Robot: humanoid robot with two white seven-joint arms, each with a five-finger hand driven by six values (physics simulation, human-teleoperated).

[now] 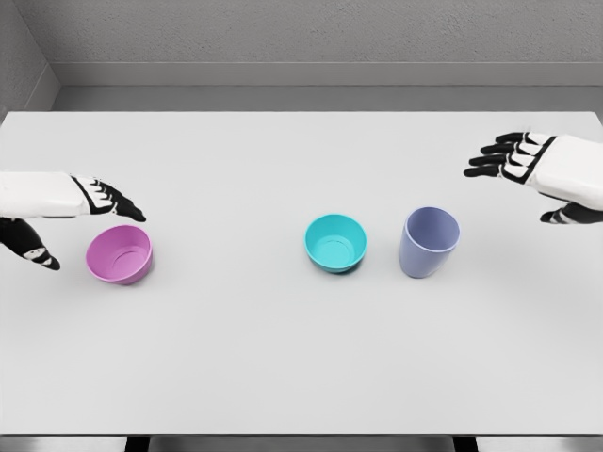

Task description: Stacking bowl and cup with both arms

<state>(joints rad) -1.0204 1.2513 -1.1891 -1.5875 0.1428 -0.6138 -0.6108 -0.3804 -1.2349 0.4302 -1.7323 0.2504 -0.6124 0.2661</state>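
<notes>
A: Start with the biggest thing. What does the table point(283, 377) hold?

B: Three vessels, all standing upright and apart from each other. Beyond that there are only the two hands, one at each side edge.

A: Then the arms. How do they sit?

B: The left hand point(80, 202) reaches in from the left edge, roughly level, its fingers stretched toward the middle and its thumb hanging below. The fingers are spread and hold nothing. The right hand point(532, 169) comes in from the right edge, higher in the picture, palm turned inward, with its fingers apart and its thumb dropped beneath. It is empty too.

A: And the vessels, relative to those hands?

B: The lavender cup point(429, 242) is the tallest. It stands inward of the right hand and nearer the robot, clearly apart from it. The pink bowl point(120, 254) sits just beneath the left fingertips, between fingers and thumb. I can't tell whether anything touches its rim. The teal bowl point(335, 243) is just beside the cup, on the side away from the right hand, and well apart from the left.

A: So how far along is the stacking?

B: By my reading, it has barely begun. Nothing is nested and nothing is lifted. The left hand looks ready to close on the pink bowl, while the right has yet to reach the cup. All of the grasping, carrying and stacking remains.
</notes>
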